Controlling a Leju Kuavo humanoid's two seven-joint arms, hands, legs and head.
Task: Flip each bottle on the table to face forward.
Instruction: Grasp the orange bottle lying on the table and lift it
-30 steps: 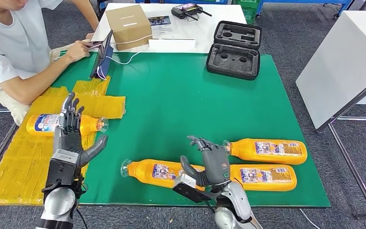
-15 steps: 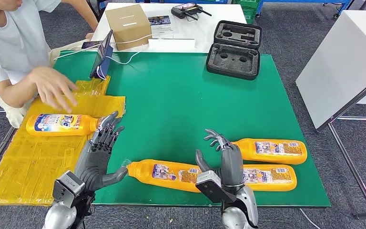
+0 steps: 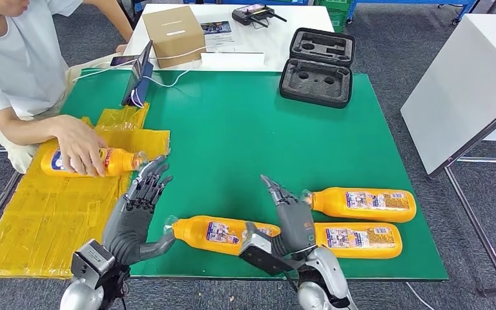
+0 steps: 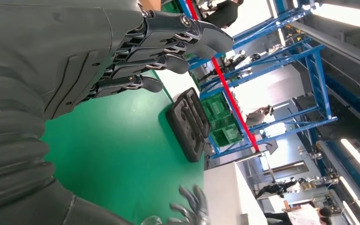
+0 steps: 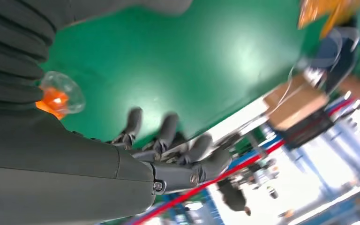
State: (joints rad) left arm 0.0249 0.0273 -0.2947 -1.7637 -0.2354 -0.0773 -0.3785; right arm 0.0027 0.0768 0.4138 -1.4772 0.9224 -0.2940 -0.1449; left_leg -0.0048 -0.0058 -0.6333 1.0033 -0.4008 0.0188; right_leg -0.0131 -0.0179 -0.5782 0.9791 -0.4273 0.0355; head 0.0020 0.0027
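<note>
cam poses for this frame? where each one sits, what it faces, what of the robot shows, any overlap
Head: high on the body, looking forward and down at the green table; left hand and right hand enter from below.
Left wrist: behind the left hand, looking across the table at the black foam case.
Right wrist: behind the right hand, facing across the table toward the cardboard box.
Shared: head and left wrist both show the case.

No legible text anywhere. Printed labels on the three orange bottles on the green surface — near bottle [image 3: 229, 234], the one behind the right hand [image 3: 360, 240], far one [image 3: 363, 204] — too small to read. Same for the bottle [image 3: 113, 161] under the person's hand and the box [image 3: 174, 34] label.
</note>
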